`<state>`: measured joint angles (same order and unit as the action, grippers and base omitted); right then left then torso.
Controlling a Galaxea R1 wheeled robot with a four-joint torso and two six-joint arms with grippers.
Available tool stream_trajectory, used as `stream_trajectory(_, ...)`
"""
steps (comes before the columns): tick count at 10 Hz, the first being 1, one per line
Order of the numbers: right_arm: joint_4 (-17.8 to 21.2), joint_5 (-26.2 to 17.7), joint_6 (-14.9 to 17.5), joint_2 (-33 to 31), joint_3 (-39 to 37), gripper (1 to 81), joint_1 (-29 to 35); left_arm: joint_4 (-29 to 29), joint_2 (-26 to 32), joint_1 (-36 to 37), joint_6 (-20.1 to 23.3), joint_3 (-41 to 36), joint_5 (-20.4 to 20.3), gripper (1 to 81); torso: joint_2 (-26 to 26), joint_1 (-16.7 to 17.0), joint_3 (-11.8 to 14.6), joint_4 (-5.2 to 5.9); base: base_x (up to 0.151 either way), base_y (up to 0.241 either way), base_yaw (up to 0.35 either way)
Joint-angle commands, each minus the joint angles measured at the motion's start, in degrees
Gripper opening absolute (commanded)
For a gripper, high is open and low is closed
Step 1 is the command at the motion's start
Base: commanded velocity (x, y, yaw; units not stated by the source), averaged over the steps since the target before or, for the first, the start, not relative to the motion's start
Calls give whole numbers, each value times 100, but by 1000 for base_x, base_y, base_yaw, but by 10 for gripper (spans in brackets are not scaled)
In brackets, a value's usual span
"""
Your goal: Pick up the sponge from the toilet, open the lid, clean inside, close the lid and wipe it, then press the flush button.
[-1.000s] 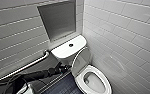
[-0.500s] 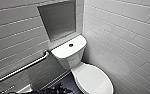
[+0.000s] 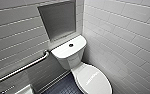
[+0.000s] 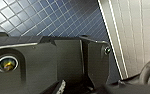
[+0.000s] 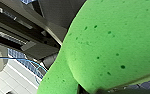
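Note:
The bright green sponge [image 5: 111, 45] looms close in the right wrist view, and my right gripper [image 5: 89, 88] is shut on it. In the head view the white toilet stands in the corner with its oval lid [image 3: 92, 78] down. Behind it, the small dark flush button [image 3: 71, 45] sits in the middle of the white tank cover [image 3: 63, 52]. Dark blue floor tiles [image 4: 53, 17] pass under the robot's own dark plate in the left wrist view, and nothing is in the left gripper, which is open.
A metal grab bar [image 3: 23, 67] runs along the grey tiled wall left of the tank. A recessed niche [image 3: 57, 21] sits above the tank. White tiled wall [image 3: 123, 37] closes in the toilet's right side. Dark floor tiles [image 3: 63, 86] lie left of the bowl.
The head camera has not moved, so the toilet and tank sit as before in the picture. The lid looks raised one second ago and lies down now. The sponge stays in the right gripper.

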<state>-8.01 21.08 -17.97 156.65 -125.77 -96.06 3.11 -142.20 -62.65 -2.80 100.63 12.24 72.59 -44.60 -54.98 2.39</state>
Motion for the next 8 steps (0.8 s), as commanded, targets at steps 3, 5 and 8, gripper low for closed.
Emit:
stream_trajectory(3,-324,-297,-22,-218,351,10,-260,-1216,193,-1798,860,-115,-407,811,2,0,2,0,0,0,0)
stream_trajectory(5,-350,-157,-40,-764,1038,10,-217,-1216,-54,-2054,860,264,-398,811,2,0,5,0,0,0,0)
stream_trajectory(8,-333,257,-146,-2157,2701,10,90,-1137,-317,-2142,852,685,-398,811,7,2,7,0,0,0,0)
